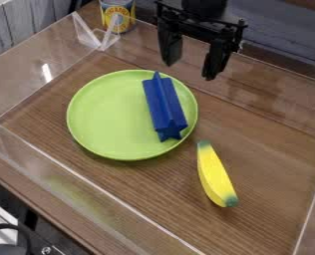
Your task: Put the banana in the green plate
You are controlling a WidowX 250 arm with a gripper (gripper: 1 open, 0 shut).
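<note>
The banana [216, 175] is a small yellow toy with a dark green tip, lying on the wooden table to the right of and below the green plate [105, 118]. A long blue block [165, 104] rests across the plate's right side. My gripper [189, 55] hangs above the table behind the plate's far right rim, pointing down. Its dark fingers stand apart with nothing between them, so it is open. It is well clear of the banana.
Clear plastic walls [67, 40] ring the wooden table. A yellow can [117, 14] stands at the back, left of the gripper. The table's front edge drops off at the lower left.
</note>
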